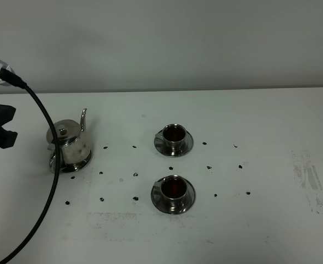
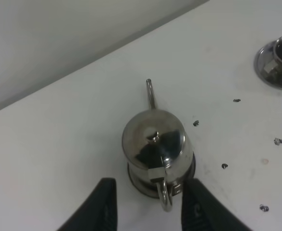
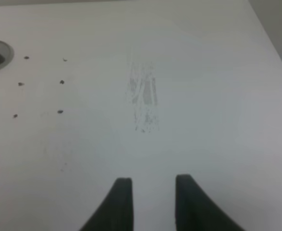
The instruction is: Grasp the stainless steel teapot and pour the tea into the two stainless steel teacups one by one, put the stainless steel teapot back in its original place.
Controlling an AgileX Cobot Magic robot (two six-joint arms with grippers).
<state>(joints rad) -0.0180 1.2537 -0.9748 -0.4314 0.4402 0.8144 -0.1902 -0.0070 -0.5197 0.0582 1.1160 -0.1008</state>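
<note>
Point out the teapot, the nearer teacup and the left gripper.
stainless steel teapot (image 1: 72,146): exterior high view, on its body below the lid.
nearer teacup (image 1: 173,190): exterior high view, on the dark tea inside.
left gripper (image 2: 149,204): left wrist view, midway between its fingertips.

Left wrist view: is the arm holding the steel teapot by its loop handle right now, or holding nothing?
Nothing is held. The shiny stainless steel teapot stands on the table; its loop handle sits beyond the open left gripper fingers, untouched.
</note>
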